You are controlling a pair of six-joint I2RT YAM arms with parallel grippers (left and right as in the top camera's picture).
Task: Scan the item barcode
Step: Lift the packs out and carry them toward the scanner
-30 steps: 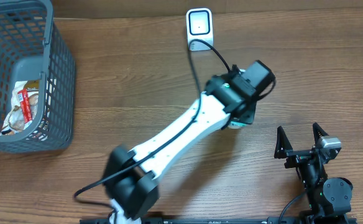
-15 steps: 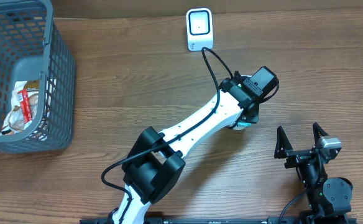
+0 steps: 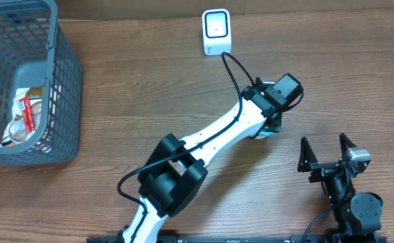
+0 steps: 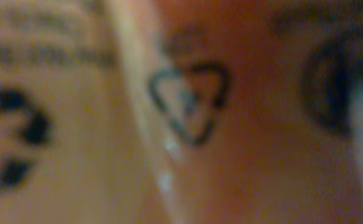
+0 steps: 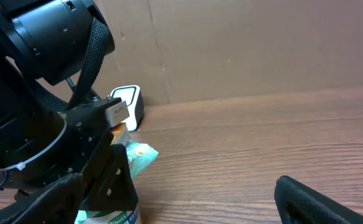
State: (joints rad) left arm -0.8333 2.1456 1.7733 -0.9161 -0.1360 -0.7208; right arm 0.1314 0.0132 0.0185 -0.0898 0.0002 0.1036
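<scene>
While white-and-teal plastic pack is in left gripper, centre right, well apart from white box scanner at top centre, scan looks undone. Left fingers hold the pack. Lower right, right gripper idle, jaws wide. Remaining: present barcode to scanner.

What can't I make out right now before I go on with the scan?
Packet barcode: left wrist view blurred, too close; overhead, left arm covers it.
Basket contents: too small overhead.
</scene>
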